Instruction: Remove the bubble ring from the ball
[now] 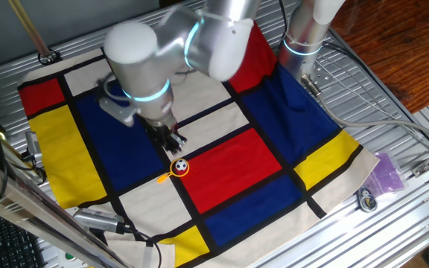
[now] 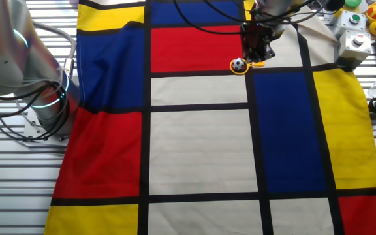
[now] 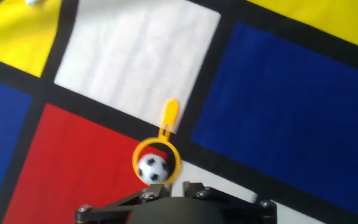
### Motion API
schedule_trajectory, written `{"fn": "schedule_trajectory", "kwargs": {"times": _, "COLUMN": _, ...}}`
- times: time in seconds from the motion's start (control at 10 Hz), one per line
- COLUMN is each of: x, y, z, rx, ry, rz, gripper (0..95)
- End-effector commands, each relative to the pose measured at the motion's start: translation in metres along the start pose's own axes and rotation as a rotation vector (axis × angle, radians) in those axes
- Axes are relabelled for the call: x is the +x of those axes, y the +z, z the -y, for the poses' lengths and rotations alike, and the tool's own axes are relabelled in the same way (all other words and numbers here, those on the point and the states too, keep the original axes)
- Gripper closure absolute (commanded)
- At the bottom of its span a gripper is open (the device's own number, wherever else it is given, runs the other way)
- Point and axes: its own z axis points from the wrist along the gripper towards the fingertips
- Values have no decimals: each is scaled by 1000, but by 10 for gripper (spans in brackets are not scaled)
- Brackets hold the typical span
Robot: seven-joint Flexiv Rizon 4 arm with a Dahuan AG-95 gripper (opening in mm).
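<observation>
**Bubble ring still seated around ball; gripper poised beside it**

Bubble ring (image 3: 157,160), a thin orange-yellow plastic hoop with a short straight handle, lies flat on the colour-block cloth (image 2: 201,150) and encircles the small white ball with black soccer patches (image 3: 153,168). In the hand view the pair sits at lower centre, at the corner of a red square where black bands cross, with the handle pointing toward the top of the frame. In the other fixed view the same pair appears at upper centre.

The black two-finger gripper (image 1: 171,141) hangs just above and beside the ring in one fixed view, near centre frame. Its fingertips appear close together; the jaws are nearly closed. Nothing is visibly held.

Judgement: the ring has not yet been lifted off. The handle projects clear of the ball, which makes it the sensible grasp point; pinching the hoop itself would risk nudging the ball and rolling it away.
</observation>
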Motion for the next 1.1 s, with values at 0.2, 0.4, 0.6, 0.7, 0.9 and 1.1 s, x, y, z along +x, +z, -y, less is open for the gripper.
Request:
{"fn": "schedule_trajectory", "kwargs": {"times": 0.2, "x": -1, "y": 13, "z": -12, "rx": 1, "ry": 3, "rz": 7, "gripper": 570}}
{"fn": "schedule_trajectory", "kwargs": {"times": 0.4, "x": -1, "y": 22, "z": -18, "rx": 4, "ry": 4, "rz": 10, "gripper": 570}}
{"fn": "schedule_trajectory", "kwargs": {"times": 0.6, "x": -1, "y": 28, "z": -18, "rx": 6, "ry": 3, "rz": 10, "gripper": 570}}
{"fn": "schedule_trajectory", "kwargs": {"times": 0.7, "x": -1, "y": 32, "z": -17, "rx": 7, "ry": 2, "rz": 14, "gripper": 570}}
{"fn": "schedule_trajectory", "kwargs": {"times": 0.9, "x": -1, "y": 41, "z": -16, "rx": 10, "ry": 3, "rz": 17, "gripper": 570}}
{"fn": "schedule_trajectory", "kwargs": {"times": 1.1, "x": -1, "y": 49, "z": -15, "rx": 16, "ry": 0, "rz": 26, "gripper": 570}}
